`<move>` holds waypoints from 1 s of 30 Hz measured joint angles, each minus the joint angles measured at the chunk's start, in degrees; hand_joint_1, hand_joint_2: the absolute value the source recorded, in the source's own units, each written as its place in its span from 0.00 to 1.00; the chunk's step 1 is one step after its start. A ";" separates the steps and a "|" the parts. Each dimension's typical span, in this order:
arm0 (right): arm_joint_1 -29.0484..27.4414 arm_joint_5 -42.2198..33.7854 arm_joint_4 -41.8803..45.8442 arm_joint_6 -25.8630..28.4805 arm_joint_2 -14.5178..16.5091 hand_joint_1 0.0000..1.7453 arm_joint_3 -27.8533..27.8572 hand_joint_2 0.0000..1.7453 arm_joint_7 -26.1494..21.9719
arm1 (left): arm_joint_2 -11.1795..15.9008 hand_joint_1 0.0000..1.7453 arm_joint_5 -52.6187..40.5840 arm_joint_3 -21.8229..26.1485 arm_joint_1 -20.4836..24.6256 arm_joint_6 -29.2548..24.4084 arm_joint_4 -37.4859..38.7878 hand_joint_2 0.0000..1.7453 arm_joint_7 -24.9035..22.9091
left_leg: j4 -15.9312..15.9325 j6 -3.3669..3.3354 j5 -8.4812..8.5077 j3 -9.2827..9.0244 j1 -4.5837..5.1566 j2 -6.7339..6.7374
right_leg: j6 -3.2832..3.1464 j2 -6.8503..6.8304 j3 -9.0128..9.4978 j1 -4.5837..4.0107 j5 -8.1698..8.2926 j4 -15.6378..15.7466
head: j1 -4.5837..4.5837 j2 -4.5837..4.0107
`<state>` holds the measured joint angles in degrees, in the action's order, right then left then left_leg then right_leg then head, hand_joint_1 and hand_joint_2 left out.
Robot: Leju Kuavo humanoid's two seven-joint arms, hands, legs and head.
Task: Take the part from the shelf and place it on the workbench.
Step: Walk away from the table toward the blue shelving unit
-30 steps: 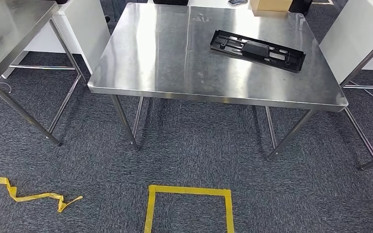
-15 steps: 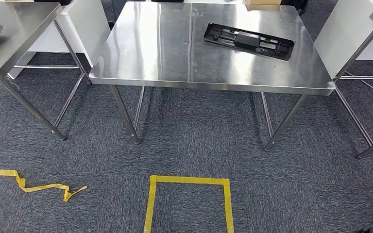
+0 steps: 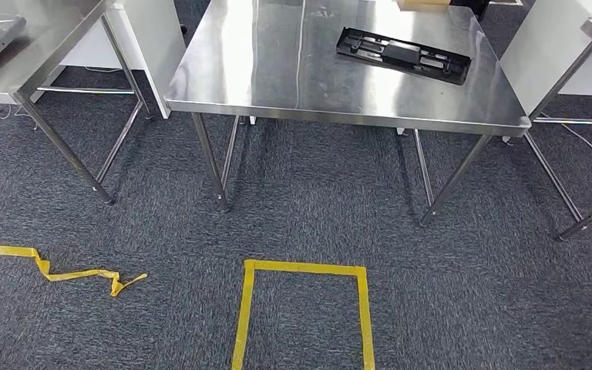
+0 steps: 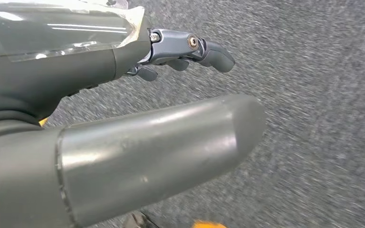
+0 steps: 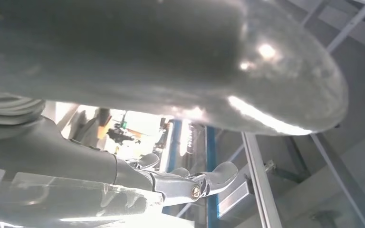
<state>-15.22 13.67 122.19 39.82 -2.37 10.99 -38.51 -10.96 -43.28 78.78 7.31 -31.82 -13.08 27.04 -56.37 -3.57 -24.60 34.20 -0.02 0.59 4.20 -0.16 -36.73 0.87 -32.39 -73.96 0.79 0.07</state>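
Head view: a steel workbench fills the upper centre of the frame. A flat black part lies on its top, upper right of centre, well inside the edges.

Progress, as a judgement: the part rests on the bench with no hand on it, so the place step looks done. No shelf is in frame, so I cannot check where the part came from. What is left appears to be little or nothing, perhaps only standing clear.

Orientation of the part: long and narrow, lying flat. Its long axis runs from upper left to lower right in the frame, at a shallow slant to the bench's near edge. A raised block sits near its middle. Which end is the front I cannot tell.

Left hand: in the left wrist view it hangs over grey carpet. The thumb lies straight, the darker fingers are extended and apart from it, and nothing is held.

Right hand: in the right wrist view the thumb and fingers are stretched out with a gap between, and nothing is in them.

Floor: a yellow tape square at lower centre, and a loose tape strip at lower left. A second steel table stands at upper left.
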 joint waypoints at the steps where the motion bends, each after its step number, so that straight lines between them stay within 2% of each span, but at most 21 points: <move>1: -0.19 -0.05 0.01 0.00 0.01 0.00 0.00 0.00 -0.10 | 0.01 0.00 -0.02 -0.10 0.00 -0.01 0.05 0.00 -0.01 | -0.07 0.15 0.85 1.02 0.00 0.08 | 0.62 0.00 2.10 0.00 1.64 1.53 | 0.00 0.00; 2: -0.32 -0.19 0.01 0.00 -0.01 0.00 0.00 0.00 -0.18 | 0.01 0.00 -0.02 -0.18 0.03 -0.02 0.12 0.00 0.00 | -0.16 0.35 1.69 1.95 0.01 0.14 | 0.86 0.02 5.27 0.00 2.65 5.09 | 0.00 0.00; 3: -0.41 -0.40 0.02 0.00 -0.07 0.00 0.01 0.00 -0.24 | 0.01 0.00 -0.02 -0.23 0.06 -0.03 0.18 0.00 0.00 | -0.24 0.60 2.45 2.65 0.09 0.15 | 0.61 0.04 9.18 -0.17 2.50 10.28 | 0.00 0.00; 4: -0.47 -0.72 0.03 0.00 -0.19 0.00 0.01 0.00 -0.30 | 0.01 0.00 -0.02 -0.26 0.09 -0.04 0.24 0.00 0.00 | -0.26 0.88 3.18 3.07 0.19 0.16 | -0.04 0.08 12.62 -0.39 1.49 15.42 | -0.05 0.00; 5: -0.60 -1.08 0.03 0.00 -0.36 0.00 0.02 0.00 -0.34 | 0.01 0.00 -0.02 -0.28 0.11 -0.07 0.28 0.00 -0.01 | -0.16 1.14 3.91 3.22 0.26 0.17 | -0.72 0.12 14.92 -0.63 0.32 19.19 | -0.11 0.00; 6: -0.77 -1.45 0.02 0.00 -0.61 0.00 0.02 0.00 -0.40 | 0.02 0.00 -0.02 -0.30 0.10 -0.10 0.31 0.00 -0.03 | 0.01 1.43 4.60 3.29 0.30 0.17 | -1.31 0.13 15.91 -0.91 -0.41 21.22 | -0.15 0.00; 8: -1.20 -2.12 -0.06 0.00 -1.05 0.00 0.01 0.00 -0.49 | 0.10 0.00 -0.01 -0.32 -0.01 -0.18 0.36 0.00 -0.07 | -0.07 2.08 4.83 3.57 0.18 -0.09 | -2.28 -0.01 14.99 -0.62 0.15 21.19 | -0.24 0.00; 9: -1.33 -2.37 -0.11 0.00 -1.22 0.00 0.00 0.00 -0.54 | 0.15 0.00 0.02 -0.33 -0.08 -0.20 0.39 0.00 -0.09 | -1.06 2.43 3.19 3.95 0.08 -0.29 | -2.92 -0.14 14.36 -0.41 0.73 21.01 | -0.31 0.00; 12: -1.47 -2.87 -0.23 0.00 -1.52 0.00 -0.02 0.00 -0.69 | 0.25 0.00 0.16 -0.33 -0.19 -0.17 0.53 0.00 -0.06 | -10.18 3.19 -6.39 5.72 -0.15 -0.65 | -4.19 -0.41 11.91 -0.31 2.91 20.66 | -0.60 0.00; 13: -1.49 -2.98 -0.27 0.00 -1.59 0.00 -0.02 0.00 -0.78 | 0.26 0.00 0.18 -0.33 -0.19 -0.15 0.59 0.00 -0.03 | -13.90 3.32 -8.20 6.08 -0.17 -0.67 | -4.23 -0.45 10.92 -0.42 3.62 20.40 | -0.63 0.00; 14: -1.51 -3.04 -0.32 0.00 -1.62 0.00 -0.02 0.00 -0.86 | 0.27 0.00 0.17 -0.34 -0.17 -0.12 0.65 0.00 0.00 | -16.59 3.37 -8.42 6.00 -0.20 -0.66 | -4.16 -0.48 9.86 -0.49 4.25 19.99 | -0.63 0.00; 15: -1.52 -3.06 -0.34 0.00 -1.64 0.00 -0.02 0.00 -0.92 | 0.27 0.00 0.17 -0.35 -0.16 -0.10 0.70 0.00 0.05 | -17.59 3.35 -7.24 5.16 -0.22 -0.66 | -4.02 -0.51 8.67 -0.52 4.78 19.38 | -0.65 0.00; 17: -1.52 -2.83 -0.36 0.00 -1.63 0.00 -0.02 0.00 -0.97 | 0.27 0.00 0.18 -0.36 -0.11 -0.08 0.76 0.00 0.18 | -13.94 3.11 -4.27 0.84 -0.28 -0.68 | -3.63 -0.53 6.31 -0.50 5.55 17.88 | -0.68 0.00; 19: -1.48 -2.30 -0.34 0.00 -1.61 0.00 -0.03 0.00 -0.93 | 0.30 0.00 0.18 -0.39 0.04 -0.07 0.78 0.00 0.33 | -6.06 2.62 -4.88 -4.94 -0.19 -0.76 | -3.06 -0.58 4.42 -0.68 6.16 16.50 | -0.64 0.00; 21: -1.33 -1.78 -0.34 0.00 -1.56 0.00 -0.11 0.00 -0.77 | 0.34 0.00 0.17 -0.42 0.22 -0.10 0.81 0.00 0.46 | -1.49 2.04 -6.56 -7.27 0.14 -0.84 | -2.34 -0.76 3.34 -0.81 7.03 15.91 | -0.59 0.00; 23: -1.21 -1.43 -0.36 0.00 -1.52 0.00 -0.21 0.00 -0.53 | 0.32 0.00 0.23 -0.42 0.25 -0.16 0.93 0.00 0.55 | -0.82 1.23 -5.77 -6.14 0.24 -0.70 | -1.70 -0.83 2.42 -0.81 7.78 15.75 | -0.65 0.00; 24: -1.19 -1.35 -0.37 0.00 -1.51 0.00 -0.26 0.00 -0.42 | 0.33 0.00 0.27 -0.42 0.26 -0.19 1.02 0.00 0.57 | -0.65 0.66 -4.96 -5.28 0.18 -0.56 | -1.71 -0.71 1.76 -0.80 6.99 15.02 | -0.64 0.00; 26: -1.13 -1.25 -0.44 0.00 -1.53 0.00 -0.33 0.00 -0.30 | 0.37 0.00 0.34 -0.42 0.31 -0.21 1.15 0.00 0.58 | -0.36 -0.06 -3.20 -3.37 0.00 -0.26 | -2.21 -0.42 0.11 -0.69 2.70 11.05 | -0.47 0.00; 28: -0.97 -1.20 -0.61 0.00 -1.55 0.00 -0.43 0.00 -0.21 | 0.39 0.00 0.30 -0.42 0.33 -0.20 1.22 0.00 0.58 | -0.39 -0.16 -1.57 -1.41 0.02 -0.12 | -2.34 -0.26 -0.93 -0.51 -1.84 4.74 | -0.17 0.00; 29: -0.86 -1.20 -0.72 0.00 -1.55 0.00 -0.46 0.00 -0.18 | 0.37 0.00 0.27 -0.43 0.34 -0.20 1.26 0.00 0.58 | -0.43 -0.09 -0.70 -0.42 0.02 -0.02 | -1.88 -0.22 -0.82 -0.37 -2.59 2.11 | -0.17 0.00; 30: -0.73 -1.20 -0.83 0.00 -1.55 0.00 -0.49 0.00 -0.16 | 0.37 0.00 0.22 -0.43 0.35 -0.20 1.29 0.00 0.58 | -0.49 0.04 0.18 0.59 -0.01 0.07 | -1.10 -0.20 -0.12 -0.19 -2.10 0.74 | -0.16 0.00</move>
<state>-15.95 12.48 121.36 39.82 -3.91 10.50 -38.66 -10.60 -43.05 78.35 7.66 -32.02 -11.78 27.63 -56.85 -3.53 -24.42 34.79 -0.03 0.66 3.10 -0.36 -36.85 0.68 -34.49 -73.23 0.63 0.07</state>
